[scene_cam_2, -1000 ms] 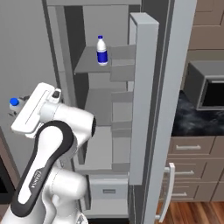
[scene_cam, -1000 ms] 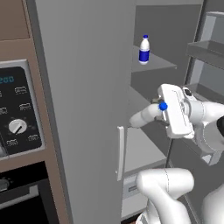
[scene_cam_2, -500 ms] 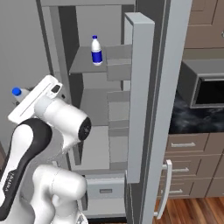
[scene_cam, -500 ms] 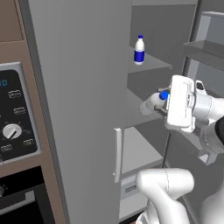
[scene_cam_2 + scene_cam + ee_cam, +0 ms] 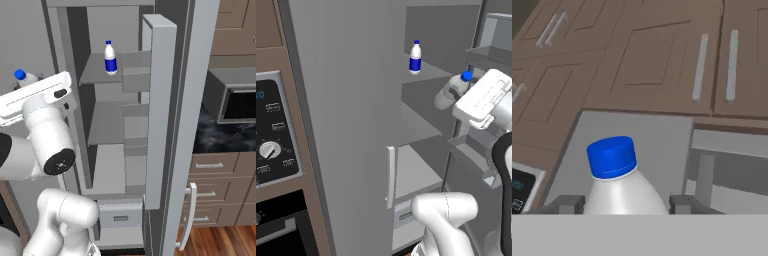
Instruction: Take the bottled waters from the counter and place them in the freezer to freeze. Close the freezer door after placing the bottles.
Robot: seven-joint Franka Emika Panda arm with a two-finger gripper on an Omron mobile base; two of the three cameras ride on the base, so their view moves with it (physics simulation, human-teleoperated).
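The white arm's two-finger gripper (image 5: 627, 204) is clamping the second small translucent-white plastic bottle with a blue cap (image 5: 448, 91), one dark finger pressing on each side of the bottle's shoulder in the hand view. The held bottle is riding tilted in front of the open grey freezer compartment (image 5: 428, 75), still well out from the flat grey upper shelf (image 5: 97, 70), while the first bottle, the one with a blue label band (image 5: 110, 58), is standing upright on that shelf toward the front. The tall grey freezer door with inner shelf bins (image 5: 160, 105) is standing wide open beside the arm, and the black marble-patterned counter (image 5: 222, 135) is showing beyond it. The main risk is a collision: the tilted bottle could be catching the shelf lip or a door bin during entry, since the opening is narrow and the wrist is bulky. A second risk is toppling, either by releasing the bottle before it is upright and seated, or by nudging the banded bottle while setting down beside it. Compared with one second ago, the gripper is sitting higher and closer to the compartment, and the whole scene is appearing shifted, which indicates camera movement, not movement of the shelved bottle.
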